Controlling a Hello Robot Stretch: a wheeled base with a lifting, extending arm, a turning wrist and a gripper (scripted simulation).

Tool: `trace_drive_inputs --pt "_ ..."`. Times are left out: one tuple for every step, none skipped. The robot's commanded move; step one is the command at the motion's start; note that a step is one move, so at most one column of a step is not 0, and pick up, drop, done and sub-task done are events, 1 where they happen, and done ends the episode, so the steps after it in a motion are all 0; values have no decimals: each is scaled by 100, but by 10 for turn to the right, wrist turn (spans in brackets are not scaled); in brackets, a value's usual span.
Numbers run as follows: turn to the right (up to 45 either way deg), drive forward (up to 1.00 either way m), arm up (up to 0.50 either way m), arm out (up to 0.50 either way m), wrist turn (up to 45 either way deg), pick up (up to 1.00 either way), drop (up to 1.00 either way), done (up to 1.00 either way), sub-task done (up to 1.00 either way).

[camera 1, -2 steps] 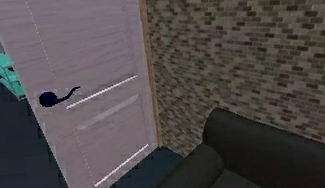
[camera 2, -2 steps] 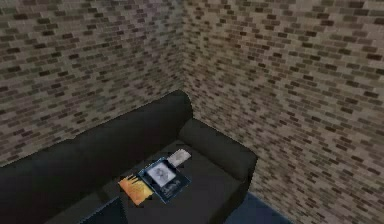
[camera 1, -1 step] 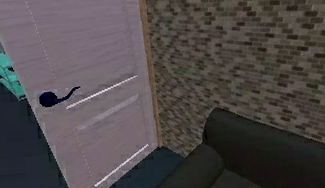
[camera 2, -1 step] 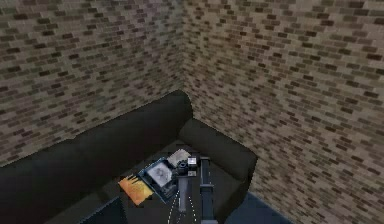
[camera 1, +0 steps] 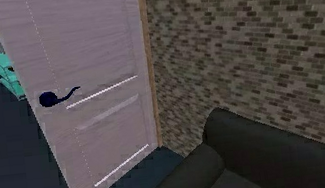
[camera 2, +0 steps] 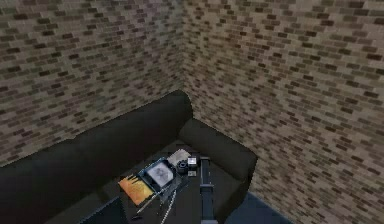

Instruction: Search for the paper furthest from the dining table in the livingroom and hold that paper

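Arm side view, lower middle of the frame: a pale flat rectangle with a dark border (camera 2: 160, 173) lies on the seat of a black leather sofa (camera 2: 110, 145) set in a brick corner. An orange-edged flat thing (camera 2: 131, 187) lies just to its lower left. If the pale rectangle is the paper, I judge it light, thin and limp. Lying flush on a soft cushion, it would probably slide or crumple rather than lift cleanly, so an edge or corner looks like the best place to take it. The pincer (camera 2: 184, 160), at the end of the dark square arm (camera 2: 205, 192), reaches down just below the rectangle. Whether they touch cannot be told, nor whether the pincer holds anything.
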Motion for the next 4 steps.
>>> trace_drive_inputs --pt "0 0 0 0 450 0 0 0 0" --pt "0 0 0 0 450 0 0 0 0" --pt "0 0 0 0 60 0 0 0 0" --pt "0 0 -30 0 0 0 0 0 0"
